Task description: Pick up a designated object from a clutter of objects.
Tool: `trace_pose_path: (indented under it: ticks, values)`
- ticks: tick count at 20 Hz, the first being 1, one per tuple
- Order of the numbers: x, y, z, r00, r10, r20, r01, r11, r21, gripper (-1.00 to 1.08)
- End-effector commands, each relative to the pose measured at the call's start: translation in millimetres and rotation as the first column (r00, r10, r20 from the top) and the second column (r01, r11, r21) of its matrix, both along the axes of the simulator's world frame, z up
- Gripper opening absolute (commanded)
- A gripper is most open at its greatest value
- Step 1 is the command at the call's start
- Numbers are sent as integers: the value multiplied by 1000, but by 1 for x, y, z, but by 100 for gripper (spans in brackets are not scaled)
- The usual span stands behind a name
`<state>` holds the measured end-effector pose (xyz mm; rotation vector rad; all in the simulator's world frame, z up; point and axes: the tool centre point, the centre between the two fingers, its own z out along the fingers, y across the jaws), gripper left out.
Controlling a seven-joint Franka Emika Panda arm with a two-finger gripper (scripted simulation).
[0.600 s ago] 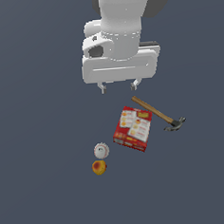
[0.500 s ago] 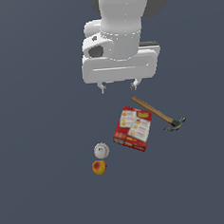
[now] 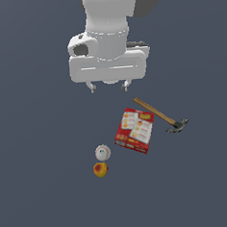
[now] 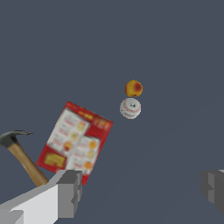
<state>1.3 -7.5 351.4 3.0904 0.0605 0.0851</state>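
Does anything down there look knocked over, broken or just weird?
Nothing stands out. The red box lies flat, the hammer beside it, and the white ball sits right by the orange fruit. The open gripper holds nothing.

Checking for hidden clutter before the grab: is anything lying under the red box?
Nothing shows from under the box; it lies flat on the floor. The hammer lies beside it, the ball and fruit apart. Its underside is covered, so unseen.

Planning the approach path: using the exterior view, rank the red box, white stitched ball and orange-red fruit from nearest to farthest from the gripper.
From the gripper:
1. Red cracker-type box, lying flat, toward the exterior view's right.
2. Small white stitched ball, toward the left.
3. Orange-red round fruit, just beyond the ball.
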Motion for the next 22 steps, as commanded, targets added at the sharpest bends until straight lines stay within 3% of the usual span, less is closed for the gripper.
trace_pose_path:
  ticks: [1, 14, 22]
  values:
    - [-1, -1, 1, 1000, -3, 0, 3, 1000, 0, 100]
    - [15, -9, -27, 994, 112, -18, -113, 993, -20, 100]
    - [36, -22, -71, 956, 288, -49, -290, 957, -32, 100]
